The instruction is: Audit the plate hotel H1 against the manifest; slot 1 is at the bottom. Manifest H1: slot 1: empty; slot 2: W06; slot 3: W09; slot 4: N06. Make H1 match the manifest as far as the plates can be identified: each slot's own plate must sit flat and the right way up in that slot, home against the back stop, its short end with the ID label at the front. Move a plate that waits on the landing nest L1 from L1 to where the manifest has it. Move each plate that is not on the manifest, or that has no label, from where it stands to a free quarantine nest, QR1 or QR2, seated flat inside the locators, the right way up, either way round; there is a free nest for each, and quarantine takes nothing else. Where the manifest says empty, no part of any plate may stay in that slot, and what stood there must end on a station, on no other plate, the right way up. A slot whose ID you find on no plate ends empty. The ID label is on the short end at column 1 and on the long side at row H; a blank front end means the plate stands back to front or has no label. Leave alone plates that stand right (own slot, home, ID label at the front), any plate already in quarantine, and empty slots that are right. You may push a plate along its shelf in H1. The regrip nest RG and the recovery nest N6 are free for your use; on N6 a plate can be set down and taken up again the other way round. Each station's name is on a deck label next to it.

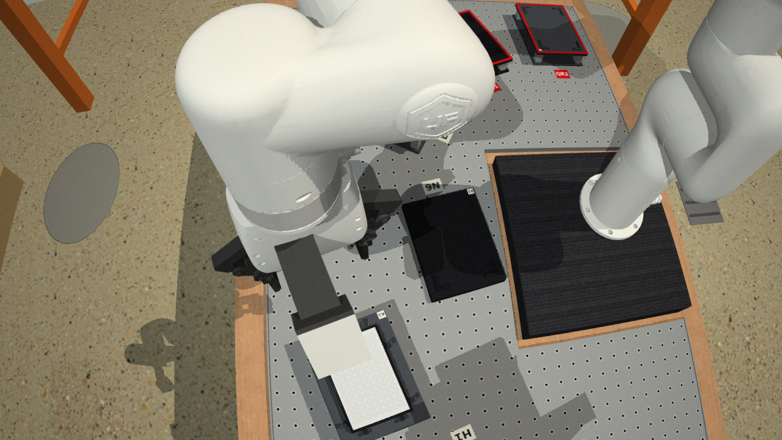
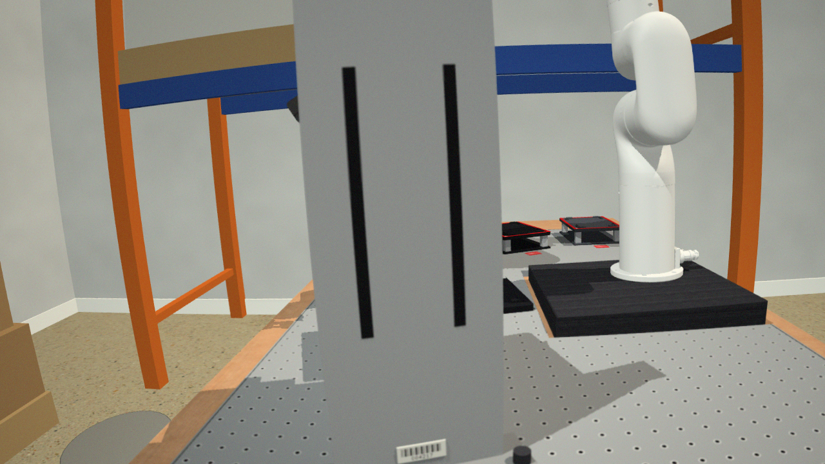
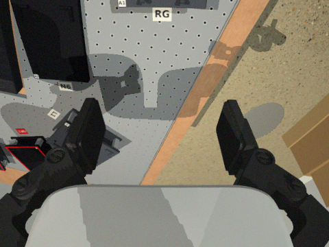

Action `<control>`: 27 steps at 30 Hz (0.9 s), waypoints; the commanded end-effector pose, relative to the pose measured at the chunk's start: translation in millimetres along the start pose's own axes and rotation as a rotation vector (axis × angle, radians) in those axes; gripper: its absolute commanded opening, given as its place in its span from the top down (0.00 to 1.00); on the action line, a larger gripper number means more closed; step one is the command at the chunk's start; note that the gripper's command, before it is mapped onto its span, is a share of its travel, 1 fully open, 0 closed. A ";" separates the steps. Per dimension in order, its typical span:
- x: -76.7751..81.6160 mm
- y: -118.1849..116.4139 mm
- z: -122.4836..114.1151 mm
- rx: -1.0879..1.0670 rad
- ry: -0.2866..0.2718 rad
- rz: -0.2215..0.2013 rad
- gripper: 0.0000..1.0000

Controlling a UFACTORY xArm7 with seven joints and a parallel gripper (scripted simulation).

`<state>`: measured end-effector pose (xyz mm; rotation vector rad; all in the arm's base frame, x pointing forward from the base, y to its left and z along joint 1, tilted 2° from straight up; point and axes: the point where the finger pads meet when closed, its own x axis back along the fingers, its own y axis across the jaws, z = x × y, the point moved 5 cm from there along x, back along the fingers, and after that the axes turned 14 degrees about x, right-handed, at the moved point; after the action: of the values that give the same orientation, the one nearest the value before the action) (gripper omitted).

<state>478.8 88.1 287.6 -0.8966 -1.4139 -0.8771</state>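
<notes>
My gripper (image 1: 320, 272) (image 3: 161, 113) is open and empty, in the air between nests RG and L1. A white plate (image 1: 371, 382) lies in regrip nest RG (image 1: 403, 373) (image 3: 195, 3); the pale block on my wrist covers part of it, and no ID is readable. Black recovery nest N6 (image 1: 453, 245) (image 3: 58, 38) is empty. Landing nest L1 (image 1: 412, 146) (image 3: 107, 154) is mostly hidden by the arm or finger. QR2 (image 1: 552, 30) (image 2: 589, 222) is empty. QR1 (image 1: 481, 38) (image 2: 522, 229) shows only in part, with no plate visible. Hotel H1's shelves are out of view.
A tall grey panel (image 2: 403, 375) with two black slits fills the middle of the exterior view and hides what is behind it. The H1 label (image 1: 463, 434) is at the bottom of the top view. The arm's base stands on a black block (image 1: 573, 295) (image 2: 651, 317) beside N6.
</notes>
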 end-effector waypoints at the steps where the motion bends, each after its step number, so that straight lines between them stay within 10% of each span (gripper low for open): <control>1: 14.1 0.6 -0.2 0.000 -0.001 -0.002 0.00; 27: 16.3 22.2 87.3 -0.001 0.000 -0.002 0.00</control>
<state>464.4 157.2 300.1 -0.8965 -1.4116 -0.8766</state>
